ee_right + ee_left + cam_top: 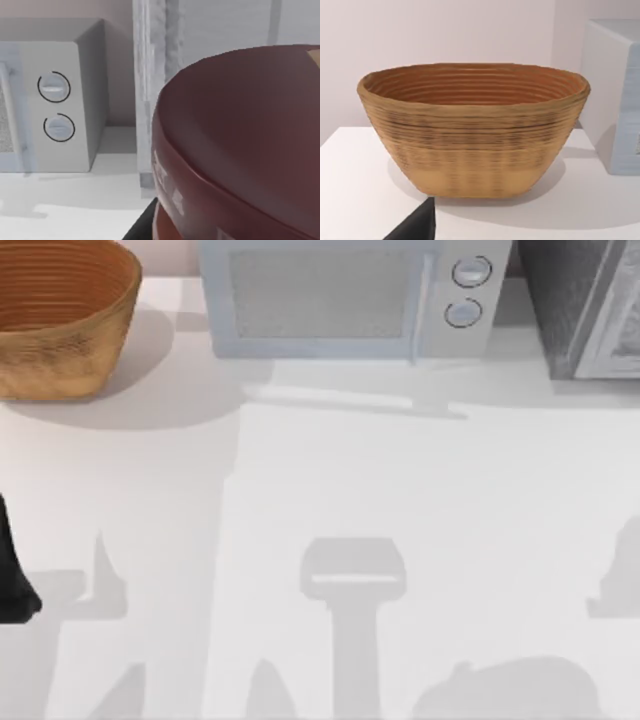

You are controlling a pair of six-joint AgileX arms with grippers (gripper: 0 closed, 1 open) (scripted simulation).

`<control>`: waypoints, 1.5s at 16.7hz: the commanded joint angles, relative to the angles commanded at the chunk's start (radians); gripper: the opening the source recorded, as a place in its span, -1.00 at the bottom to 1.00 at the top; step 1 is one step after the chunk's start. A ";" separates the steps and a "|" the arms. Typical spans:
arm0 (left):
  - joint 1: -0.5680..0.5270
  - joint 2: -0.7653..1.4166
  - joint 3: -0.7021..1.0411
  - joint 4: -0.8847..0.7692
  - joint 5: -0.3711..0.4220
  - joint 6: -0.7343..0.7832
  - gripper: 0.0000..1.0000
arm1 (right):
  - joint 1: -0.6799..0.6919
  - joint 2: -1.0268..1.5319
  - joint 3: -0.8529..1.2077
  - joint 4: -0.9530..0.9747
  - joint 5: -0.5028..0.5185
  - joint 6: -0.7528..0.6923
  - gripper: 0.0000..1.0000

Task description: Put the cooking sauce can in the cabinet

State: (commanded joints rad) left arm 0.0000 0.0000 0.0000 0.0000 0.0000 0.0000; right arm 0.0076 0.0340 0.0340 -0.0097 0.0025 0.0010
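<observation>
The cooking sauce can point(235, 145) looms very close in the right wrist view, its dark maroon top tilted toward the camera. My right gripper is shut on it, and a dark bit of the gripper point(142, 225) shows under the can. Just behind the can is the cabinet's point(155, 75) light grey door frame. In the top view the cabinet point(585, 305) stands at the back right, dark speckled grey. My left arm point(12, 585) is parked at the table's left edge, facing the basket.
A pale microwave point(345, 295) with two round knobs point(465, 290) stands at the back middle, left of the cabinet. A woven basket point(60, 315) sits at the back left. Arm shadows fall across the white table point(330, 480).
</observation>
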 joint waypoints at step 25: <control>0.000 0.000 0.000 0.000 0.000 0.000 1.00 | 0.184 1.319 1.831 -0.507 0.197 0.016 -1.00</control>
State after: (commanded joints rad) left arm 0.0000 0.0000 0.0000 0.0000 0.0000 0.0000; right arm 0.1920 1.3525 1.8652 -0.5170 0.1999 0.0166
